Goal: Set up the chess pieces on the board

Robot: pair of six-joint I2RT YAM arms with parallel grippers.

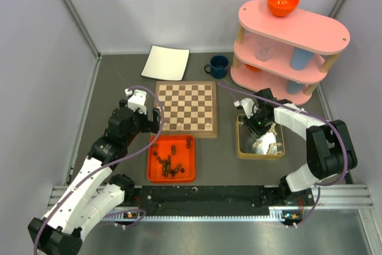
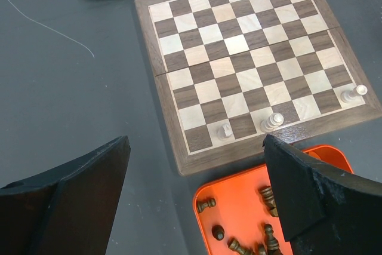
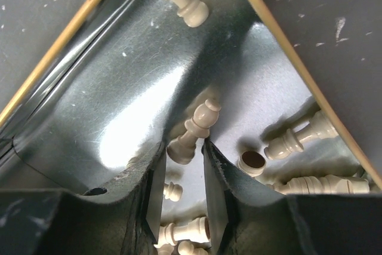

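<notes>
Your right gripper is down in the yellow-rimmed tray; your left gripper hangs beside the board.
Your right arm folds at the elbow and reaches inward, jaws narrow around the base of a tilted pale piece; you cannot tell whether they pinch it. Your left arm stretches forward off the board's left edge, jaws wide and empty. Three pale pieces stand on the board's near row, and dark pieces lie in the orange tray.
</notes>
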